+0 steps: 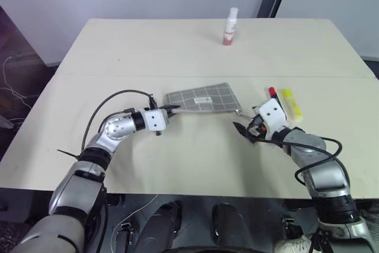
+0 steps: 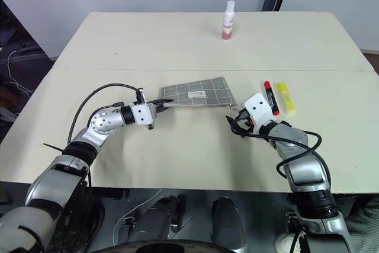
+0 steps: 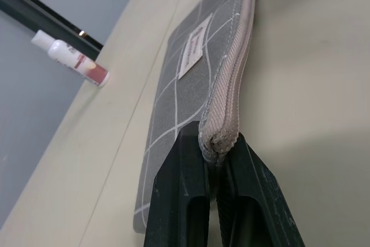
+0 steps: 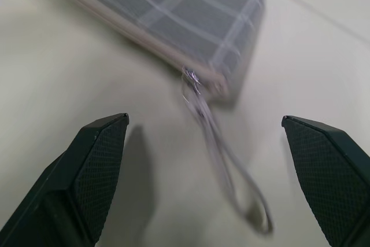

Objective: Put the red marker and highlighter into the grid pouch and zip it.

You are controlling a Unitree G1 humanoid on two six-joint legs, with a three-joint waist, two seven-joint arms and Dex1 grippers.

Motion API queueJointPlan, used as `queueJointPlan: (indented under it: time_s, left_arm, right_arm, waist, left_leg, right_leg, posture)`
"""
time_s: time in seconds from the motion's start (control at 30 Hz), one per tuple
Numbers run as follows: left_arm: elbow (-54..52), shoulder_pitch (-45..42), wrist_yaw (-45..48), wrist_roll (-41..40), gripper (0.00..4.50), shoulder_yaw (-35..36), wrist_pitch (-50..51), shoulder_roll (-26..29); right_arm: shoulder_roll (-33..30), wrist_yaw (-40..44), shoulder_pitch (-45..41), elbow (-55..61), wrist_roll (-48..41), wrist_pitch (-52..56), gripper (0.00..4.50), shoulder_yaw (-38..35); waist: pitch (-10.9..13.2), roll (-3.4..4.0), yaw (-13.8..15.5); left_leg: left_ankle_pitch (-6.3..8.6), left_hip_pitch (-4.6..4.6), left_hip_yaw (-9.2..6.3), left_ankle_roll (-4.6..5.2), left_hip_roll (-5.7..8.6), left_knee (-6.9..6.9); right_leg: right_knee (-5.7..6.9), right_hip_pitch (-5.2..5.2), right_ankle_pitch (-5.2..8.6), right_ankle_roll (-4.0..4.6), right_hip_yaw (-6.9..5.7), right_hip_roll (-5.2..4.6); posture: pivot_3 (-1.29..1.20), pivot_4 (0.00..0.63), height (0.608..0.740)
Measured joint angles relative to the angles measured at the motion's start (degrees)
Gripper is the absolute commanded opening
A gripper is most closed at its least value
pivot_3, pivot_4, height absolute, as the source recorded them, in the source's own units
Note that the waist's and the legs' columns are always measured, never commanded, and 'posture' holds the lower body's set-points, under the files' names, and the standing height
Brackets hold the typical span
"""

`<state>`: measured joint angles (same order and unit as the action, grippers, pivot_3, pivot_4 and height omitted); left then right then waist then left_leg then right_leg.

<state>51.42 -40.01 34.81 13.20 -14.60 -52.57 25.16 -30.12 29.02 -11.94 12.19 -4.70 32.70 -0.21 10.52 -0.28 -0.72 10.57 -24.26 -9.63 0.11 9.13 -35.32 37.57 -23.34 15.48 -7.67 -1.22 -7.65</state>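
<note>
Left wrist view showed the left gripper [image 3: 218,201] clamped on the grid pouch [image 3: 196,79] corner, anchoring it, while the right gripper [image 4: 208,172] gaped empty near the zipper pull [image 4: 222,169].

We see a grey pouch [image 1: 203,99] crossed by white grid lines, with a white label and pale zipper edge. The marker [image 2: 270,97] is red, the highlighter [image 2: 286,98] yellow, the bottle [image 1: 230,26] white with a reddish base, the table [image 1: 177,45] cream.
</note>
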Motion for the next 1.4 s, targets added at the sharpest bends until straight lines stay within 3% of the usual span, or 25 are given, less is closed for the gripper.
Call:
queueJointPlan:
  time_s: [0.1, 0.33, 0.5, 0.73, 1.03, 1.4]
  left_arm:
    - [-1.82, 0.85, -0.17, -0.04, 0.00, 0.03, 1.15, -0.11]
    - [-3.79, 1.45, -0.29, -0.04, 0.00, 0.01, 3.23, -0.42]
    - [-4.25, 1.64, -0.38, -0.02, 0.00, 0.02, 3.80, -0.50]
    - [-5.07, 1.97, -0.69, -0.04, 0.00, -0.04, 4.49, -1.61]
    - [-5.45, 1.88, -0.50, 0.14, 0.00, -0.20, 5.06, -2.47]
    - [-6.42, 1.91, -0.99, 1.94, 0.00, -0.53, 4.50, -2.67]
  right_arm:
    - [1.39, -2.08, -0.38, -0.70, 0.10, 1.18, 3.52, 0.28]
    - [2.92, -3.15, -2.85, -3.31, -0.35, 2.64, 0.05, 0.71]
    - [4.76, -2.52, -4.92, -2.95, -0.59, 4.30, 0.05, 3.69]
    - [6.59, 0.62, -14.92, -7.60, 3.24, 0.68, 0.05, 12.87]
    - [8.11, 8.46, -17.54, -9.46, 4.54, -5.38, 0.05, 19.70]
    - [9.12, 13.78, -19.20, -10.22, 5.17, -9.56, 0.05, 21.65]
  waist:
    - [0.00, 0.00, 0.08]
    - [0.00, 0.00, 0.10]
    - [0.00, 0.00, -0.07]
    - [-0.01, -0.01, 0.15]
    - [-0.01, -0.01, -0.01]
    - [-0.01, -0.01, -0.01]
  left_leg:
    - [0.00, 0.00, 0.00, 0.00, 0.01, 0.00]
    - [0.00, 0.00, 0.00, 0.00, 0.01, 0.01]
    - [0.00, 0.00, 0.00, 0.00, 0.01, 0.00]
    - [-0.02, 0.01, -0.02, -0.02, 0.03, 0.00]
    - [-0.02, 0.01, -0.03, -0.03, 0.04, 0.00]
    - [-0.02, 0.01, -0.04, -0.03, 0.04, 0.01]
  right_leg:
    - [0.00, 0.00, 0.00, 0.00, 0.01, 0.00]
    - [-0.01, 0.00, 0.00, 0.00, 0.01, 0.01]
    - [-0.01, 0.00, -0.01, 0.00, 0.01, 0.01]
    - [-0.02, -0.01, -0.04, 0.04, 0.04, 0.04]
    - [-0.02, -0.02, -0.04, 0.04, 0.04, 0.05]
    - [-0.02, -0.03, -0.04, 0.04, 0.04, 0.06]
  posture:
    - [0.00, 0.150, 0.740]
    - [0.00, 0.150, 0.740]
    - [0.00, 0.150, 0.740]
    - [0.00, 0.150, 0.740]
    - [0.00, 0.150, 0.740]
    - [0.00, 0.150, 0.740]
